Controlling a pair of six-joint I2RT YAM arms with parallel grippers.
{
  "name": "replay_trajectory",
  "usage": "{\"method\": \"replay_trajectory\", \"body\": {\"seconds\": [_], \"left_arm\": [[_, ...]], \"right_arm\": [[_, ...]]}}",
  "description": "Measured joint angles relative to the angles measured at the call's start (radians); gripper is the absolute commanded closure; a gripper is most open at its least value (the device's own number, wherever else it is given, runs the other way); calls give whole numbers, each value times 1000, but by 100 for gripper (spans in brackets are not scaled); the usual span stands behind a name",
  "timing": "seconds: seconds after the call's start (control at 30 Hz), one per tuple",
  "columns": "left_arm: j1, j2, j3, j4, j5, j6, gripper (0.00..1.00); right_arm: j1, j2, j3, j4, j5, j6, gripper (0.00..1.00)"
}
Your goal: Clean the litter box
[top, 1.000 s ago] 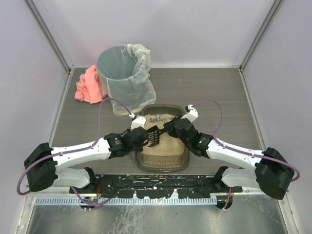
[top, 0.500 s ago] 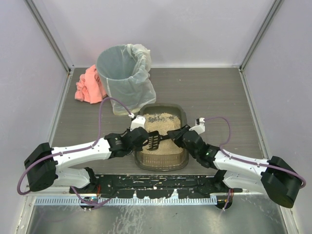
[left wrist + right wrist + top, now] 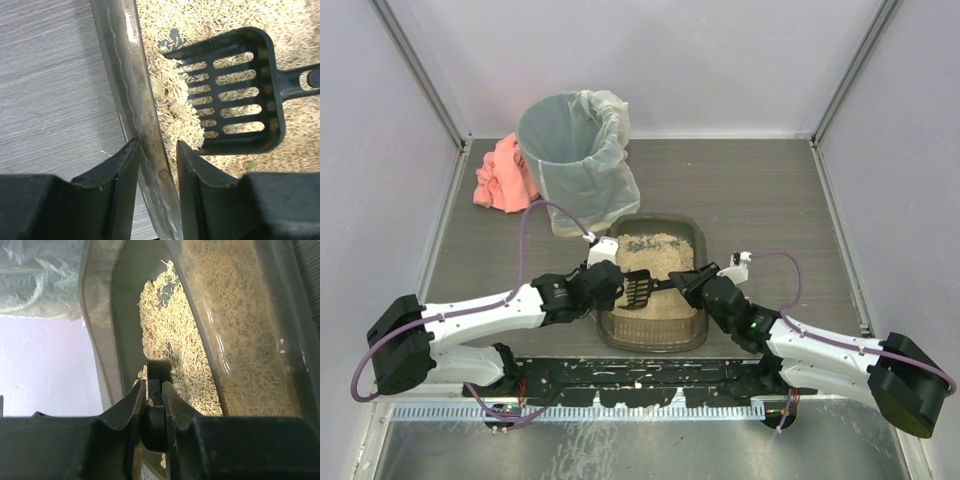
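The litter box (image 3: pixel 696 232) is a dark brown-grey tray holding beige pellet litter, near the table's front middle. My left gripper (image 3: pixel 603 285) is partly open over its left wall (image 3: pixel 145 130), one finger outside and one inside. My right gripper (image 3: pixel 686 283) is shut on the handle (image 3: pixel 159 375) of the black slotted scoop (image 3: pixel 638 289). The scoop head (image 3: pixel 235 95) lies on the litter by the left wall with pellets heaped on its left edge. The dark tray floor shows through at the far end of the litter.
A round grey bin (image 3: pixel 578 160) with a clear liner stands just behind the tray on the left. A pink cloth (image 3: pixel 503 175) lies left of the bin. The enclosure walls close in the back and sides.
My right arm has drawn back toward the near right, pulling the scoop's handle with it. The scoop head has slid nearer along the litter. My left gripper has stayed on the tray wall.
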Motion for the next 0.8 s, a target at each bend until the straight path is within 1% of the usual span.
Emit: {"method": "replay_trajectory", "body": {"seconds": [0.1, 0.47, 0.8], "left_arm": [[-5, -24, 0, 0, 9, 2, 53], [-10, -137, 0, -29, -5, 4, 39], [-9, -291, 8, -129, -88, 24, 34]], "right_arm": [[2, -30, -4, -8, 21, 3, 99], [2, -43, -3, -41, 74, 0, 100], [2, -156, -3, -90, 100, -15, 99]]}}
